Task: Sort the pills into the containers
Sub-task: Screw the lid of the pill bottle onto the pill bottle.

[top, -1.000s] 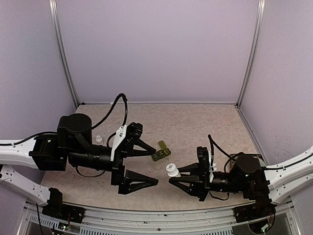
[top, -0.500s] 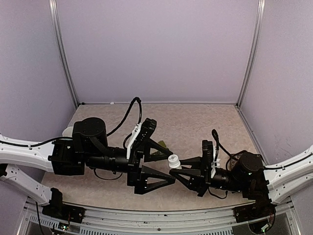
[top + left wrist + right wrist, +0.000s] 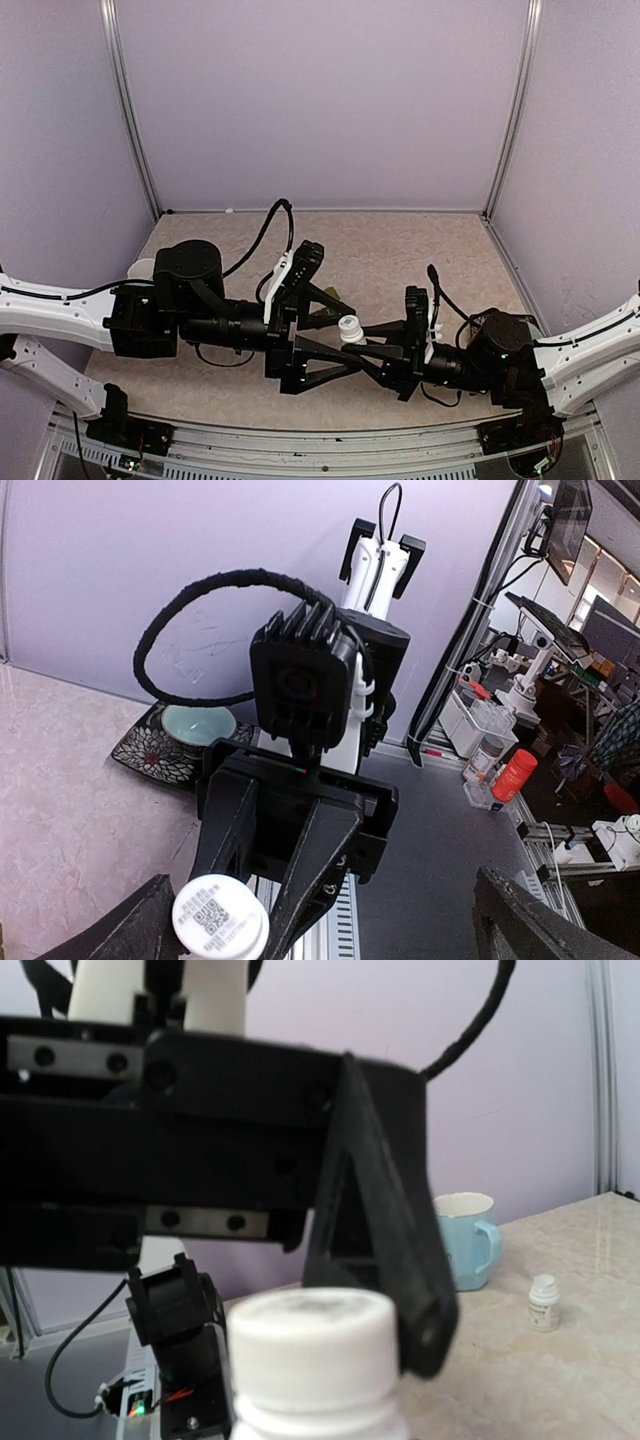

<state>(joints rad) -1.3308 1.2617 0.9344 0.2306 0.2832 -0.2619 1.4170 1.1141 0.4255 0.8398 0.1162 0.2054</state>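
My right gripper (image 3: pixel 368 343) is shut on a small white pill bottle (image 3: pixel 350 328) and holds it above the table, cap toward the left arm. In the left wrist view the cap (image 3: pixel 220 918) shows a QR label. The left gripper (image 3: pixel 360 331) is open wide, one finger on each side of the cap and not touching it. In the right wrist view the cap (image 3: pixel 310 1350) fills the foreground, with a left finger (image 3: pixel 390 1250) just behind it. The dark green containers (image 3: pixel 322 316) lie on the table, mostly hidden behind the left fingers. No pills show.
A light blue mug (image 3: pixel 465 1240) and a second small white bottle (image 3: pixel 543 1303) stand on the table to the left. A pale green bowl (image 3: pixel 200 723) sits on a patterned dark plate by the right arm's base. Purple walls enclose the table.
The left arm has swung right, bringing its open jaws around the bottle cap. The right gripper has kept holding the bottle in about the same place. The left fingers now hide most of the containers.
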